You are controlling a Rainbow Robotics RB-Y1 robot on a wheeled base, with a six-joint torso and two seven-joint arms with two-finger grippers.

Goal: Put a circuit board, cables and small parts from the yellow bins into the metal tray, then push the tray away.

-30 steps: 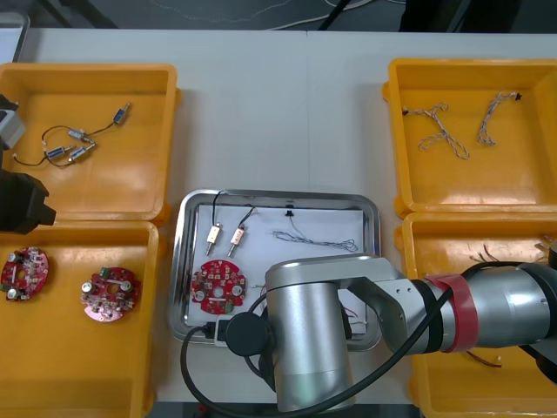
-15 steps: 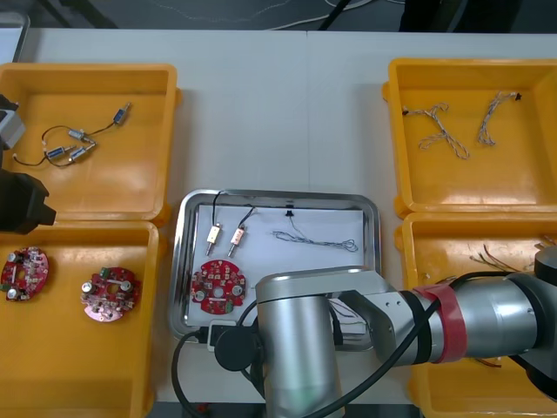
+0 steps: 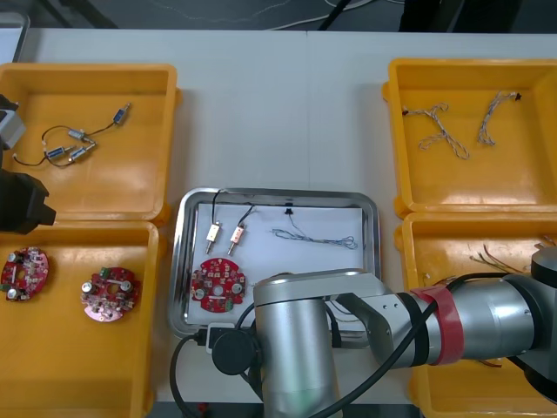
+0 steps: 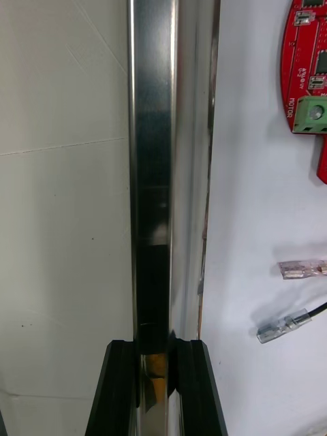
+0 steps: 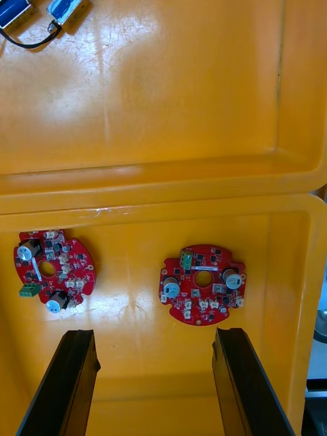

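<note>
Metal tray point(image 3: 370, 218): it sits at the table's middle, between the yellow bins, and is loaded. Inside lie one round red circuit board point(image 3: 218, 286), two small metal parts point(image 3: 224, 236) on black cables point(image 3: 233, 209), and a thin twisted cable point(image 3: 313, 238). My forearm covers the near right corner, so I cannot confirm what is there. Judgement: filling looks complete and the step in hand is the push.

Right gripper point(image 4: 157, 354): my fingers are closed on the tray's near rim point(image 4: 153, 170), one finger outside over the table and one inside over the white liner. I judge the rim is pinched this way so the tray follows the hand squarely and does not skid or turn. The board point(image 4: 306, 68) and two cable ends point(image 4: 283, 325) lie inside the rim and apart from my fingers, so the grip disturbs none of the contents.

Right arm point(image 3: 305, 348): it reaches in from my right, with the elbow bent across the table's near edge and the wrist low at the middle of the tray's near edge.

Left gripper point(image 5: 155, 337): the fingers are spread with nothing between them. It hangs idle above the near left bin point(image 3: 152, 261) and its two spare boards point(image 5: 201, 284), well apart from the tray.

Little risk noted: the grip is about central, so the tray should not swing during the push.
</note>
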